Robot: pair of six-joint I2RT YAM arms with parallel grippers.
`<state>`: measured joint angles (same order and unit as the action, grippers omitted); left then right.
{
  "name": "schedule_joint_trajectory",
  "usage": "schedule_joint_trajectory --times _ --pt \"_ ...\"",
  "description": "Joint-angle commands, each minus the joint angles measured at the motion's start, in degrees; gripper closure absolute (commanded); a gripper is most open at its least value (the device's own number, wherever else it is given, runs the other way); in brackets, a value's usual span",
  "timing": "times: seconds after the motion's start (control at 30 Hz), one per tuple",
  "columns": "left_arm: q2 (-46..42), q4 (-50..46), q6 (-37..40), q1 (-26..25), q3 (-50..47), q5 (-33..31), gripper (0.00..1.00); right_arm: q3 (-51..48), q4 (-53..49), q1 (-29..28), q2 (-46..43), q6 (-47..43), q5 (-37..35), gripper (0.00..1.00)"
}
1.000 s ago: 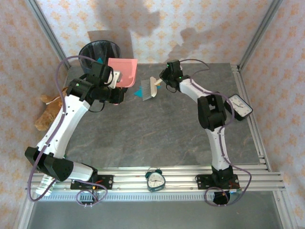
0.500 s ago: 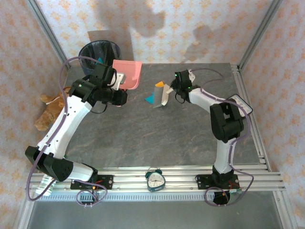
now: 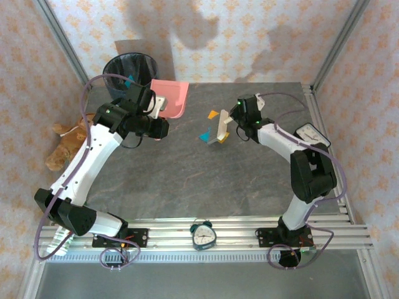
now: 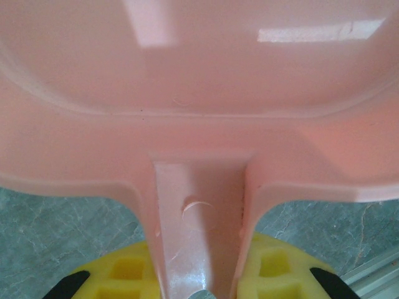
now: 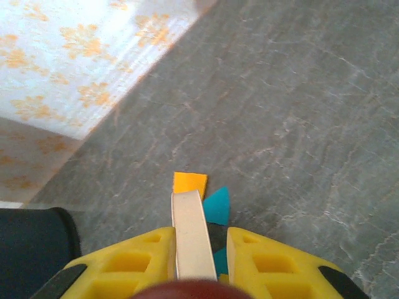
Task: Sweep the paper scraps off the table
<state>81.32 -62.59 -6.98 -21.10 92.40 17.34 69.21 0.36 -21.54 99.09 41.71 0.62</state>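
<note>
Overhead view: the left hand [image 3: 153, 106] is closed on the handle of a pink dustpan [image 3: 171, 98], at about 10 o'clock from the middle of the dark grey surface [image 3: 187, 180]. A black mesh bin [image 3: 129, 65] stands beyond the far left corner, at 11 o'clock from the dustpan. The right hand [image 3: 234, 118] grips a pale brush [image 3: 219, 129] by its handle, just past mid-surface at 1 o'clock. Three paper scraps lie on the surface beside the brush: an orange scrap [image 3: 214, 114] at 11 o'clock from it, a teal scrap [image 3: 204, 135] at 8 o'clock and a yellow scrap at 6 o'clock, all well apart from the dustpan. An alarm clock [image 3: 203, 234] sits on the near rail at 6 o'clock.

Left wrist view: yellow fingers [image 4: 121, 274] press either side of the dustpan's handle, the pan spreading above them.

Right wrist view: the brush handle runs between yellow fingers [image 5: 124, 268]; the orange scrap touches its far end at 12 o'clock, the teal scrap just at 1 o'clock
</note>
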Motion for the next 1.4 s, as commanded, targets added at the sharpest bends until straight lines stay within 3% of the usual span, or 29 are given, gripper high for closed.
schedule_joint_trajectory --times 0.0,0.33,0.73,1.37 --pt "0.7 -0.5 0.6 -0.9 0.2 -0.1 1.00 2.2 5.2 0.5 -1.9 -1.8 3.6 1.00" --pt "0.7 -0.9 1.2 -1.0 0.1 -0.8 1.00 9.3 15.1 2.8 7.5 1.6 8.6 1.00" --pt "1.0 -1.2 1.5 -1.0 0.0 -1.0 1.00 16.2 10.0 2.8 16.1 7.1 -3.1 1.00" --pt "1.7 -0.9 1.6 -1.2 -0.3 -0.7 1.00 8.4 -7.3 2.8 6.7 3.7 -11.8 1.00"
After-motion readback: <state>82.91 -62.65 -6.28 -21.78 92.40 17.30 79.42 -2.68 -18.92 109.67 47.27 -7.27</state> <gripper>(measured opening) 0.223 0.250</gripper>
